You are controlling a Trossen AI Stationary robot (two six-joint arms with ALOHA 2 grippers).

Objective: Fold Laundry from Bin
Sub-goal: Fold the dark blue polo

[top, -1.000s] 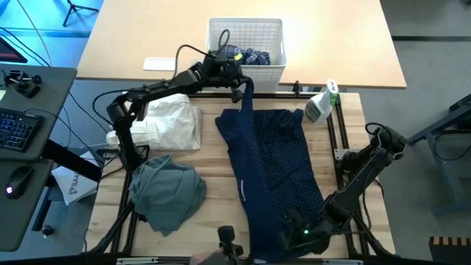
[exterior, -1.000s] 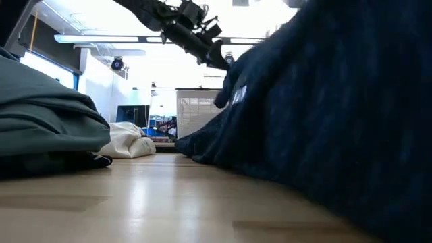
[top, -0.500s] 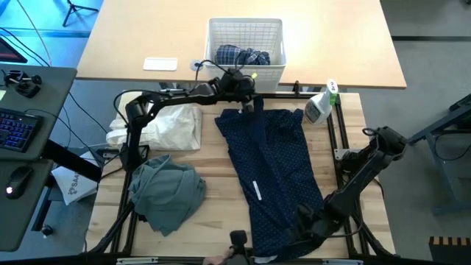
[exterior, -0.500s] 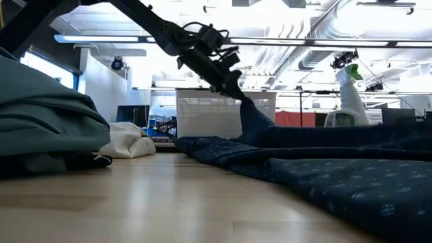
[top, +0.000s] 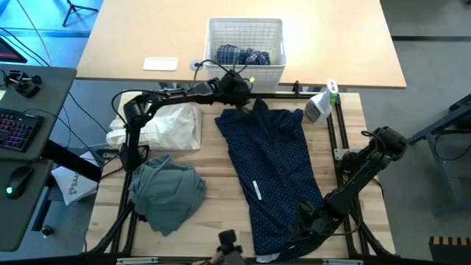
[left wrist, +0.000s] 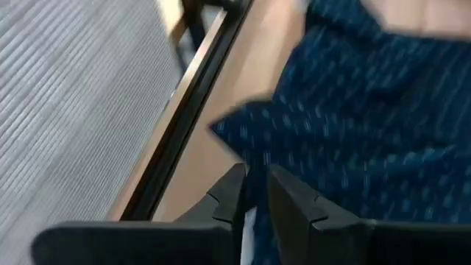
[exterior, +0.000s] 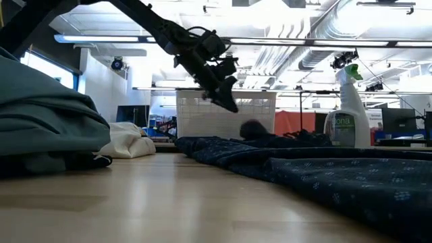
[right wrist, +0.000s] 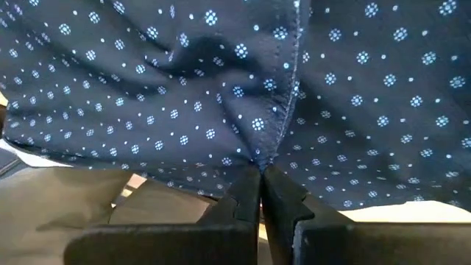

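Spreading the navy dotted trousers [top: 272,173] lengthwise between the two grippers so they lie flat for folding. The right gripper [right wrist: 260,193] pinches the near hem shut, anchoring it. The left gripper [top: 241,90], fingers slightly parted and empty, hovers just above the released far end, with the bin [top: 246,29] just beyond it.

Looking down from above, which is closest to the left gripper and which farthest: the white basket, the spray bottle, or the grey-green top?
From the left gripper, at the table's far edge:
1. White basket, just beyond it.
2. Spray bottle, off to the right.
3. Grey-green top, at the near left.
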